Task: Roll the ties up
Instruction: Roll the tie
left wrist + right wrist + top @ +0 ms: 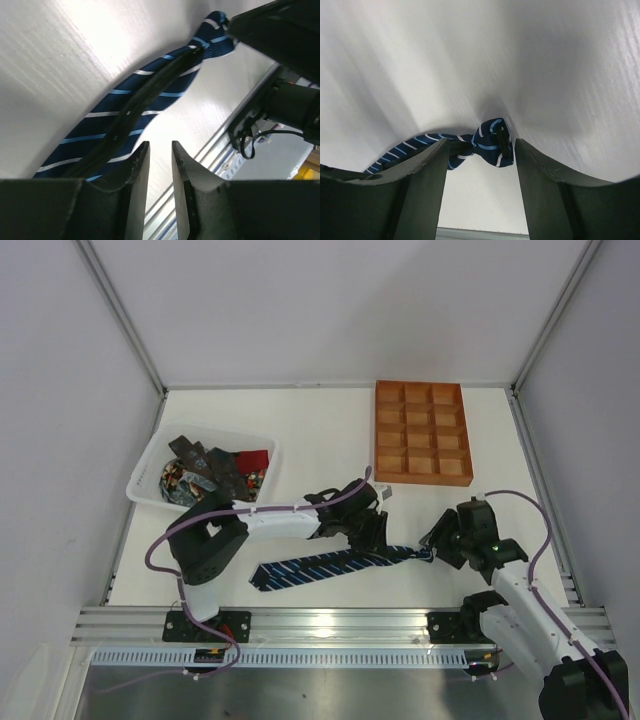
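Note:
A navy tie with light-blue stripes (320, 567) lies flat on the white table near the front edge, its narrow end pointing right. My left gripper (372, 540) hovers over the tie's right part. In the left wrist view its jaws (160, 146) stand a narrow gap apart with nothing between them, and the tie (145, 95) lies just to their left. My right gripper (437, 540) is wide open at the narrow end. In the right wrist view the tie's curled end (492, 142) sits between the tips of the right gripper (481, 143).
A white basket (148, 468) at the left holds several other ties (215, 472), dark brown, red and patterned. An orange-brown compartment tray (421, 480) stands at the back right. An aluminium rail (340, 625) runs along the table's front edge.

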Robot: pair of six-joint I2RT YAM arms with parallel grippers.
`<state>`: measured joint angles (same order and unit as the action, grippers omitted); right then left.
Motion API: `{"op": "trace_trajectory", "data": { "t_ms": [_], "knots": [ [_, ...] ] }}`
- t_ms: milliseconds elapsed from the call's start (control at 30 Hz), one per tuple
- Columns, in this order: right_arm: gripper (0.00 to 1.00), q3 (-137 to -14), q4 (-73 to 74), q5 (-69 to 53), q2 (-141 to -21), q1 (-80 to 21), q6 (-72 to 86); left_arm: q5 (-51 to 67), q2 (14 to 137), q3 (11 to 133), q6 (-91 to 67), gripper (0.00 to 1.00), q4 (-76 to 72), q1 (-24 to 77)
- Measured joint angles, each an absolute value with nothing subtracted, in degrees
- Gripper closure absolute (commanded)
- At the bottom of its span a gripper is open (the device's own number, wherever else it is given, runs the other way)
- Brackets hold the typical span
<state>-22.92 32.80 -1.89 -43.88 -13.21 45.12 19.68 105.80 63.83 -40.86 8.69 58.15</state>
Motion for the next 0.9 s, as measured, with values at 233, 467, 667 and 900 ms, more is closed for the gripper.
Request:
{"op": "trace_trajectory", "data": {
  "t_ms": [233,467,667,900],
  "knots": [
    [0.36,-19.3,33.2,-6.5,-39.7,-13.2,46.4,20.2,104.4,64.3,-40.0,0.69,9.1,58.1],
    [0.37,-16.3,33.3,-8.1,-37.2,-13.2,47.0,20.6,105.3,64.5,-39.4,0.71,8.5,56.7],
    [0.44,-16.1,31.3,-8.1,-38.7,-13.2,47.8,20.7,107.0,63.7,-39.4,0.73,7.3,55.3],
    [0.58,-15.9,25.5,-8.1,-43.5,-13.2,47.4,21.3,108.5,62.2,-39.4,0.74,6.2,55.3]
  ]
}}
